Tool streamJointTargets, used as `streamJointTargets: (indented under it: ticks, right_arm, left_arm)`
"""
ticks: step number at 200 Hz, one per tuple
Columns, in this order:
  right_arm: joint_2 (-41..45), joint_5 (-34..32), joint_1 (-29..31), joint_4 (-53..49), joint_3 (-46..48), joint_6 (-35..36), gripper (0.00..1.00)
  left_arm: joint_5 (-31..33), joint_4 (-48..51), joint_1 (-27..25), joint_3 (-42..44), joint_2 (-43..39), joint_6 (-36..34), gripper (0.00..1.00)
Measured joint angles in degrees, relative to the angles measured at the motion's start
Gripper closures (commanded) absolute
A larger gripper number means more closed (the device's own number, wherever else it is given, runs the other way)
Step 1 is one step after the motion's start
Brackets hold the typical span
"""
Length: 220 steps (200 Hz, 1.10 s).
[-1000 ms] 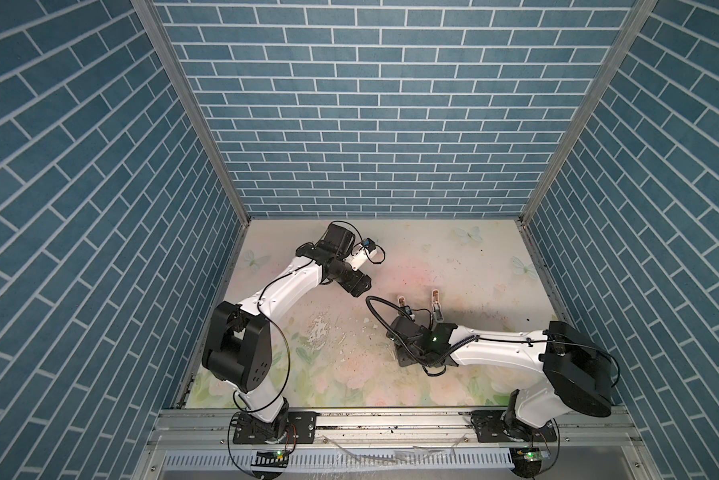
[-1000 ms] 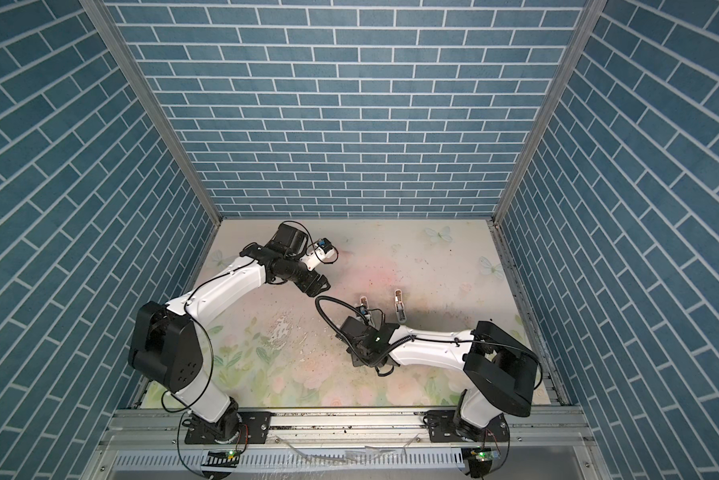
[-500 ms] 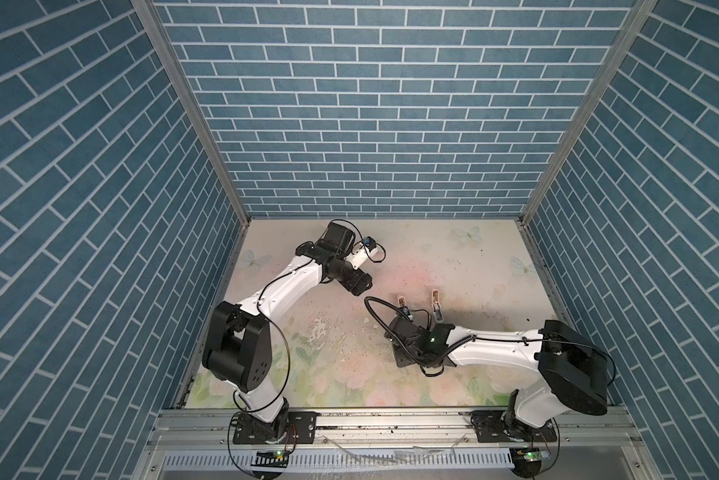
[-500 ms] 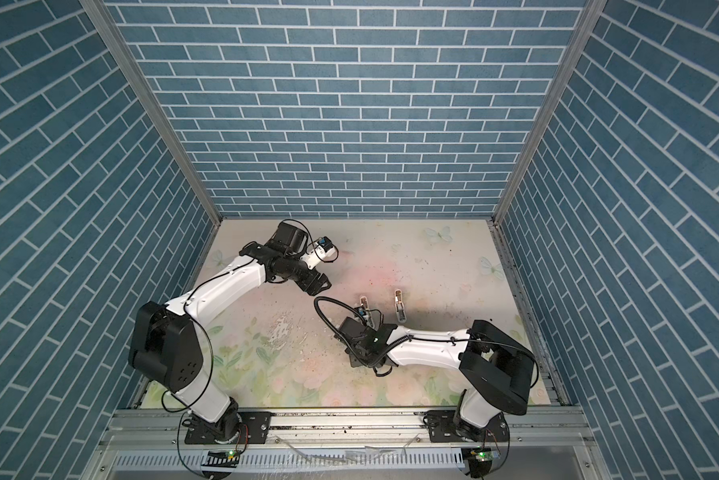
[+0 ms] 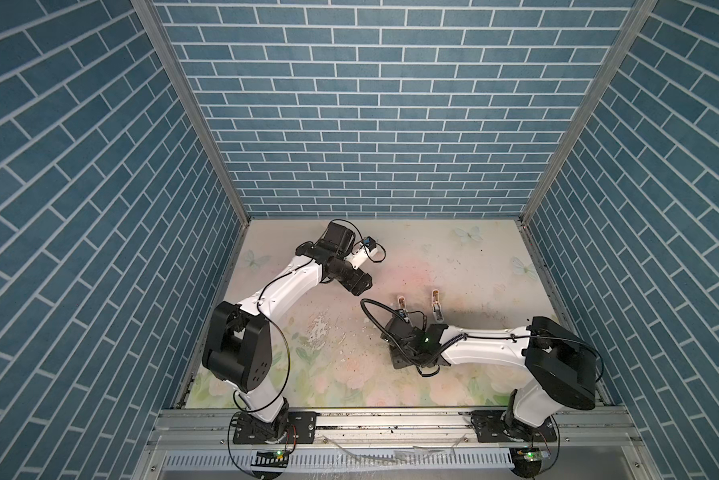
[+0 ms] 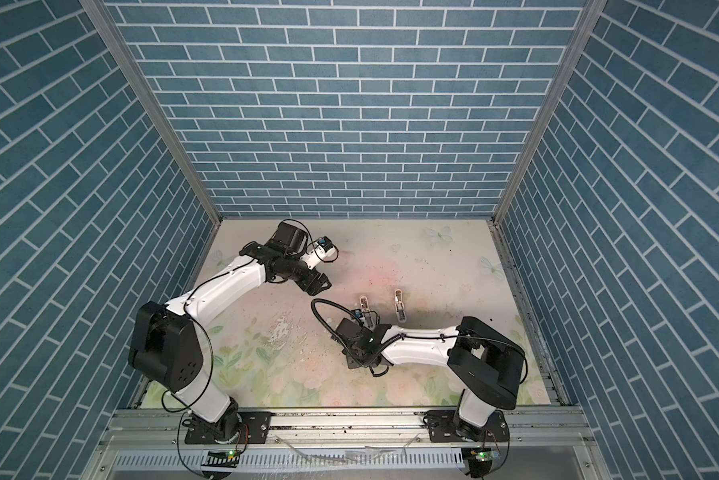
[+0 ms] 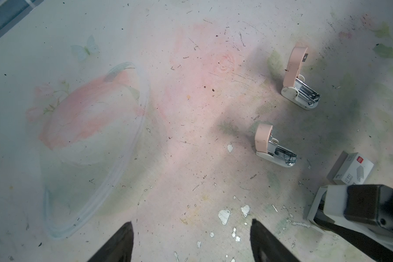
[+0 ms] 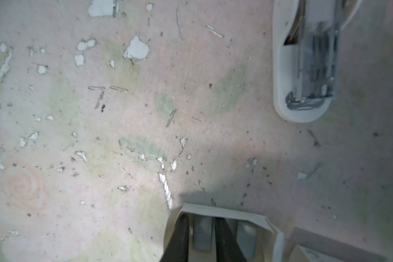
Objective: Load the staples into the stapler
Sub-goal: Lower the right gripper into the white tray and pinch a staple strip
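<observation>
The right gripper (image 8: 201, 217) had its narrowed jaws around a strip of staples (image 8: 202, 236) inside the open white tray (image 8: 225, 212), near the opened stapler (image 8: 304, 68); the left gripper (image 7: 191, 222) hung spread apart above the table (image 7: 191, 90).

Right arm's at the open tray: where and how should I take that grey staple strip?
Pinch its two long sides, coming straight down from above. The staple strip lies flat in the open-topped cardboard tray, a second strip close beside it, so one finger of the right gripper belongs in that narrow gap.
</observation>
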State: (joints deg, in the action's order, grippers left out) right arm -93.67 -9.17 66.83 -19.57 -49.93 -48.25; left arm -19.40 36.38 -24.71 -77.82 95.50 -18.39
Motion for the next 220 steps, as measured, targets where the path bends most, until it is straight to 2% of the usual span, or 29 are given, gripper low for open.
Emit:
streamJointTargets:
  ticks: [101,169,220]
  right_arm:
    - [-2.4,0.0,0.2,-0.1,-2.0,0.0,0.77]
    - [-3.3,-0.7,0.6,-0.6,-3.0,0.0,0.91]
    - [-3.1,-1.4,0.8,-0.9,-3.0,0.1,0.93]
  left_arm:
    - [-0.2,0.0,0.0,0.0,0.7,0.3,0.18]
    - [-0.2,0.0,0.0,0.0,0.7,0.6,0.19]
    - [-0.2,0.0,0.0,0.0,0.7,0.7,0.19]
